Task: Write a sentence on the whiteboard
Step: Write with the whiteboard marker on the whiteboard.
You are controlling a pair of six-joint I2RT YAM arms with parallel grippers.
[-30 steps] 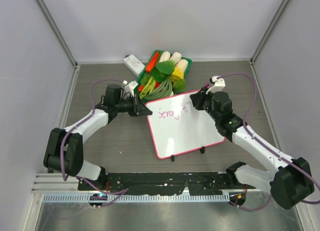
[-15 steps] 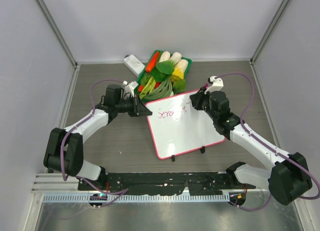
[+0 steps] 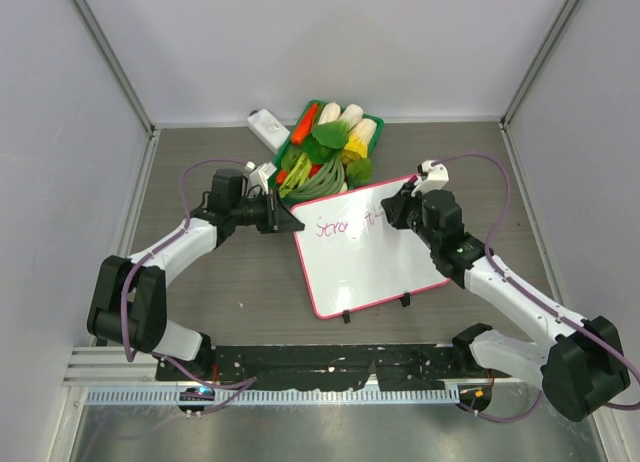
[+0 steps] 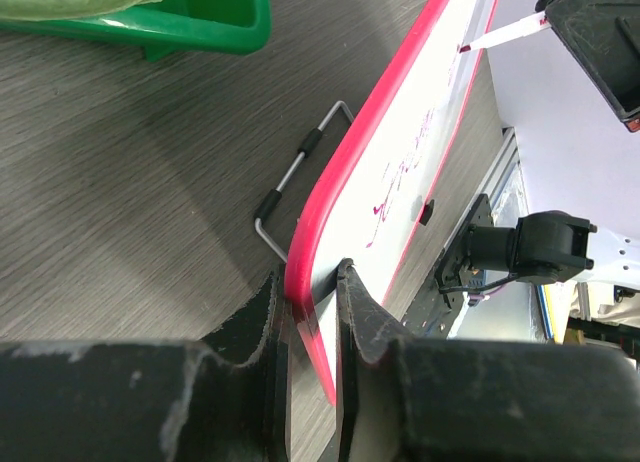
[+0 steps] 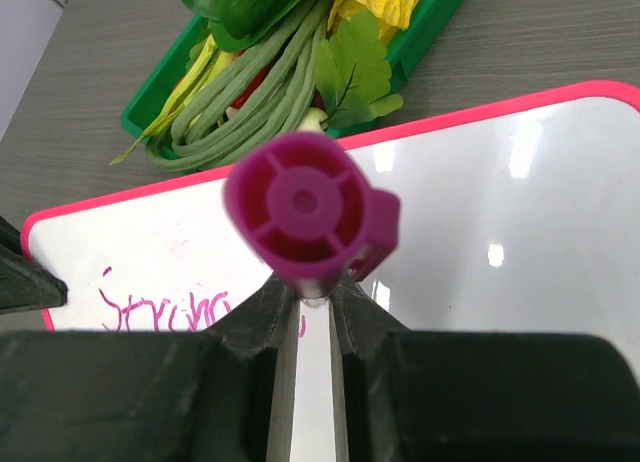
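The whiteboard (image 3: 385, 257), white with a pink-red rim, stands tilted on the table in the middle of the top view. My left gripper (image 3: 291, 225) is shut on its left edge; in the left wrist view the rim (image 4: 372, 132) sits pinched between the fingers of that gripper (image 4: 315, 292). My right gripper (image 3: 398, 210) is shut on a marker with a magenta end (image 5: 305, 207), held over the board's top right part. The marker tip (image 4: 497, 37) touches the board. The sentence (image 3: 345, 225) is one line of magenta letters, roughly "Strong" (image 5: 165, 307) plus a further stroke.
A green basket (image 3: 372, 120) of vegetables stands just behind the board, its wall (image 4: 200, 27) close to my left gripper. A small white block (image 3: 268, 129) lies left of the basket. The board's wire stand (image 4: 300, 172) sticks out behind it. Grey walls enclose the table.
My right gripper has come down a little and slightly nearer with the marker, and a stroke has been added after "Strong". The left gripper keeps its hold on the board's edge.
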